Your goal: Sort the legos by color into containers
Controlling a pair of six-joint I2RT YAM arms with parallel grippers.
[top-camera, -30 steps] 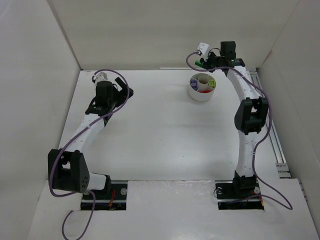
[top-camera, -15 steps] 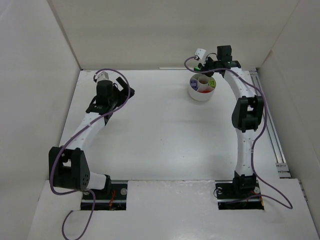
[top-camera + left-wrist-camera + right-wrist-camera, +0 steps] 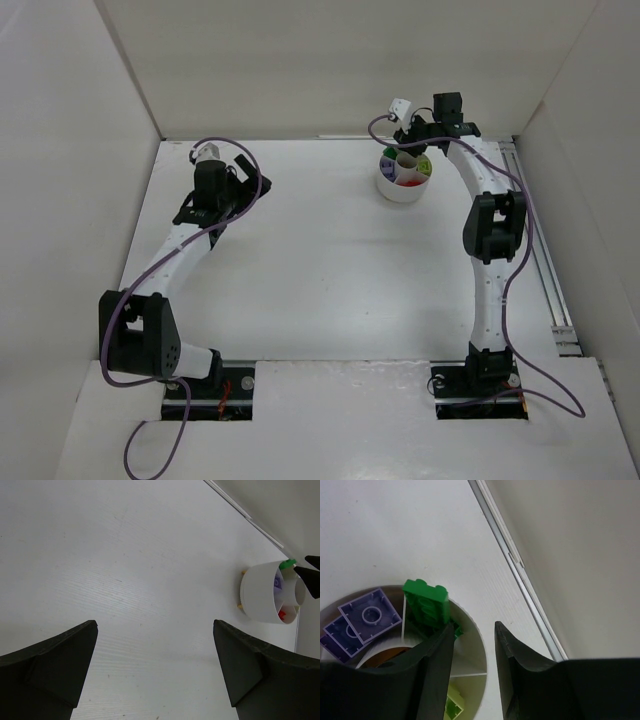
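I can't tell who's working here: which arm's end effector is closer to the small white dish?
Right. The right end effector hangs over the far rim of the white dish; the left end effector is far off to its left.

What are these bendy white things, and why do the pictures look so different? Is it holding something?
They are two robot arms bolted to a white table. One picture looks down from above. The other two come from little cameras on the wrists, so the black wedges are each hand's own fingers. The left hand is wide open and empty. The right hand hovers over a small round white plastic dish split into wedges, with flat purple Lego plates in one. Its fingers are apart, and a green studded Lego brick stands on edge beside one finger, at the dish's rim.
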